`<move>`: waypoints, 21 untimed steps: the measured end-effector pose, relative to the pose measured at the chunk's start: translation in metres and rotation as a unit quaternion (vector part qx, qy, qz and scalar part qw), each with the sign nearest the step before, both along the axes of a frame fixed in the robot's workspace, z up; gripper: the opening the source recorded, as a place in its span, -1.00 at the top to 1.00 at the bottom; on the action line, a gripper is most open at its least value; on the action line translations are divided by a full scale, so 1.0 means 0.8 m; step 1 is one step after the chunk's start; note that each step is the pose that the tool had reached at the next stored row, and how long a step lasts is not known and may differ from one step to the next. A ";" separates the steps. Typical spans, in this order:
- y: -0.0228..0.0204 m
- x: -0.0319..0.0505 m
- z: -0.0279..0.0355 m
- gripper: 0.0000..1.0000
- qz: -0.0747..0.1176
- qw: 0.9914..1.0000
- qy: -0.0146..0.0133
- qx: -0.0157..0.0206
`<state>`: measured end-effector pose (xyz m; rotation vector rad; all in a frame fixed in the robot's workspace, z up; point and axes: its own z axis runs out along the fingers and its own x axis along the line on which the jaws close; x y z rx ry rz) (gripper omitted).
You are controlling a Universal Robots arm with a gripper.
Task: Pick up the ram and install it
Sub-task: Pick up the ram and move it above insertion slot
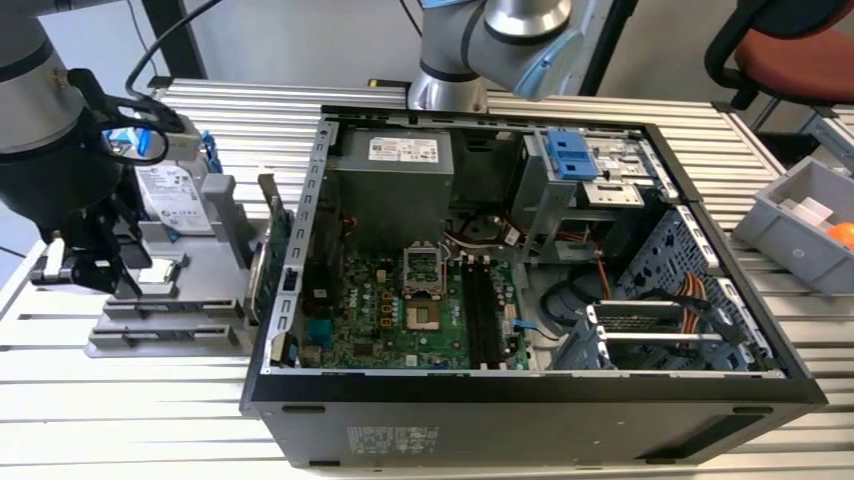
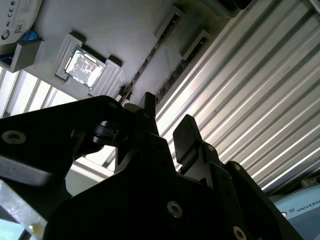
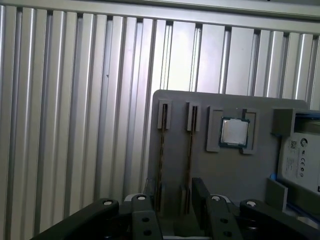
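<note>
Two thin dark ram sticks stand on edge in narrow slots of a grey parts holder point(image 3: 170, 165); in the first wrist view one ram point(image 3: 162, 147) sits beside the other point(image 3: 190, 147). In the second wrist view they show as thin dark lines point(image 2: 145, 67). My gripper point(image 3: 172, 196) hovers just above the near end of these slots, open, with nothing between its black fingers point(image 2: 187, 132). In the exterior view the gripper point(image 1: 94, 278) hangs over the holder point(image 1: 160, 320) at the exterior view's left. The motherboard's long black memory slots point(image 1: 481, 310) lie inside the open computer case point(image 1: 534, 385).
On the holder also rest a square processor chip point(image 3: 234, 132) and a silver hard drive in a blue frame point(image 1: 174, 200). A green expansion card point(image 1: 276, 250) stands upright between holder and case. A second arm's base point(image 1: 454, 60) rises behind the case. A grey bin point(image 1: 807, 215) sits at the right.
</note>
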<state>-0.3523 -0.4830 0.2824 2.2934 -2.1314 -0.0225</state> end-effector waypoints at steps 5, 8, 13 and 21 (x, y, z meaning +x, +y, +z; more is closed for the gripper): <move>0.0000 0.000 -0.0034 -1.00 0.000 1.000 0.000 0.000; 0.0000 0.000 -0.0054 -1.00 0.000 1.000 0.000 0.000; 0.0000 0.000 -0.0086 -1.00 0.000 1.000 0.000 -0.001; 0.0000 0.000 -0.0137 -1.00 0.000 1.000 0.000 -0.001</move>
